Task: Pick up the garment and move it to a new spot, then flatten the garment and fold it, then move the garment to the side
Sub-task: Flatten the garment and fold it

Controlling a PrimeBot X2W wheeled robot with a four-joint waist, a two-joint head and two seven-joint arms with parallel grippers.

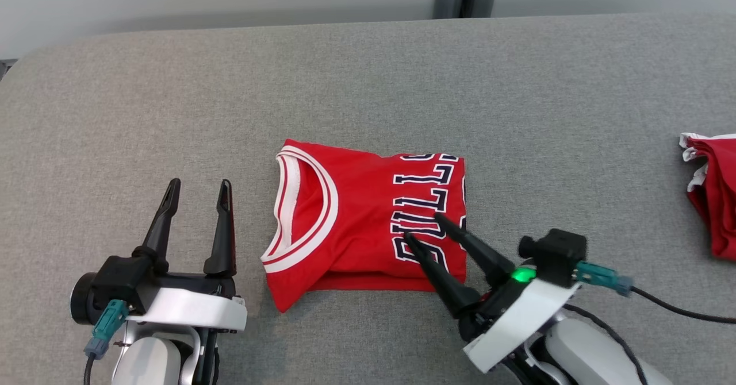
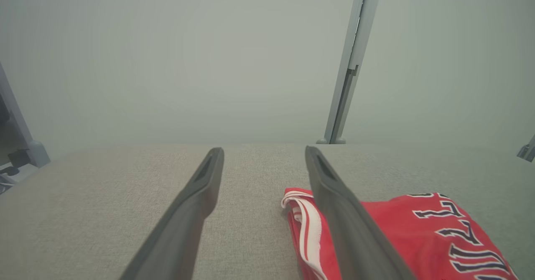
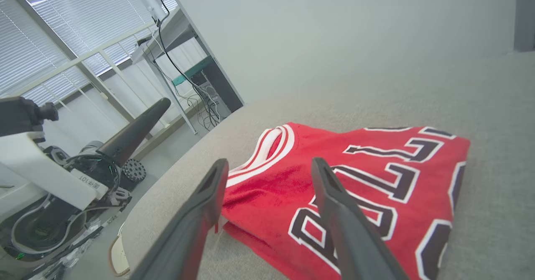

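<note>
The jersey (image 1: 368, 218) is lying folded at centre frame; moving it aside is being judged next. The left gripper (image 1: 199, 182) and right gripper (image 1: 422, 226) are being held wide, empty; a grasp is being called for.

Red garment (image 1: 356, 218) — white-striped collar (image 1: 332, 201), navy white-outlined lettering (image 1: 428, 201), heathered grey table (image 1: 172, 97), second red-and-white cloth (image 1: 716, 201)

The left gripper (image 1: 199, 184) sits at the near left. Its two dark fingers (image 1: 163, 218) point straight toward the far side, spread wide and empty, and the pale left forearm (image 1: 146, 365) lies behind it at the near edge. The right gripper (image 1: 421, 226), at the near right, angles toward the far left with its fingers parted and empty too. A green light (image 1: 522, 274) glows on its wrist, ahead of the pale right forearm (image 1: 598, 356).
</note>
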